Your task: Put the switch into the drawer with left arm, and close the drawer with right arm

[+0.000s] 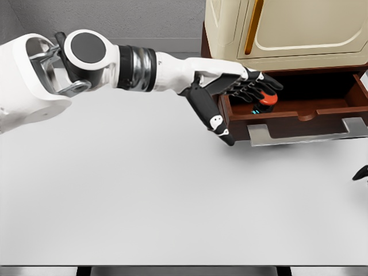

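Observation:
My left arm reaches from the left across the table to the open brown drawer (322, 109). The left hand (244, 106) hovers over the drawer's left end, fingers stretched out over the inside, thumb pointing down outside the drawer's front. The switch (266, 99), its red-orange end and a teal spot showing, lies inside the drawer just under the fingertips (270, 83); nothing is clamped between fingers and thumb. Most of the switch is hidden by the fingers. Only a dark tip of the right hand (361, 172) shows at the right edge.
The drawer sticks out from a cream cabinet (287, 29) at the upper right, with a grey handle strip (305, 132) along its front. The white table (144, 201) spreads below, its front edge near the bottom of the view.

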You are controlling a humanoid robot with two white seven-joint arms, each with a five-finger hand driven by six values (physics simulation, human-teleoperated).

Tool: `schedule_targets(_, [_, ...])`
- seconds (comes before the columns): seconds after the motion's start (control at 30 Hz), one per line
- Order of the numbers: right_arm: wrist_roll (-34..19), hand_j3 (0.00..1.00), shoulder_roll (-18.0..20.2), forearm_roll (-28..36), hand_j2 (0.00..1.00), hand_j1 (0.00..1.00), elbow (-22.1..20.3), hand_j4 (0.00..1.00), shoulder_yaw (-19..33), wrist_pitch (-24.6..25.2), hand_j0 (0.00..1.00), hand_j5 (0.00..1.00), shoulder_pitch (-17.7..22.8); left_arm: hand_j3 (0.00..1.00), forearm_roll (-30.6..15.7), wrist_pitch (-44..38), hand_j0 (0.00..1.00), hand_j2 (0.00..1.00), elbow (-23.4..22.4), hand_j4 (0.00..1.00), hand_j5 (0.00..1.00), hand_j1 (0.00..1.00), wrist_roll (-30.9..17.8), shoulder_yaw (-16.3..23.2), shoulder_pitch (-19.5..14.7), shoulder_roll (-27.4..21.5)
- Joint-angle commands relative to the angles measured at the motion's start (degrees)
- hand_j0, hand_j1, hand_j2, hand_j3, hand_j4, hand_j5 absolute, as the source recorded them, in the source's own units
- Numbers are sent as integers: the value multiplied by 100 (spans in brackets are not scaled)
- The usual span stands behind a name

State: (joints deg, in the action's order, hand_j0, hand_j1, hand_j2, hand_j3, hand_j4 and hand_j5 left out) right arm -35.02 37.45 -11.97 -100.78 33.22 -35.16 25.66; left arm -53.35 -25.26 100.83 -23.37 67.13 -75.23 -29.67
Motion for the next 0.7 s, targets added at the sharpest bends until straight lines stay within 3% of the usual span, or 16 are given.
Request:
schedule_targets(0.0, [2, 49, 17, 107, 49, 49, -3, 49, 27, 16, 49, 49, -9, 100, -8, 12, 100, 100, -89, 100, 100, 100, -9, -7, 9, 154])
schedule_targets(0.17, [2, 49, 26, 107, 49, 49, -3, 49, -35, 16, 49, 49, -62, 100, 44, 38, 100, 100, -871, 100, 100, 100, -9, -7, 26, 515])
schedule_targets(0.67, [2, 50, 26, 107, 50, 50, -3, 50, -35, 16, 50, 50, -53, 100, -17, -14, 100, 100, -1109, 100, 100, 100, -1, -16, 114, 752])
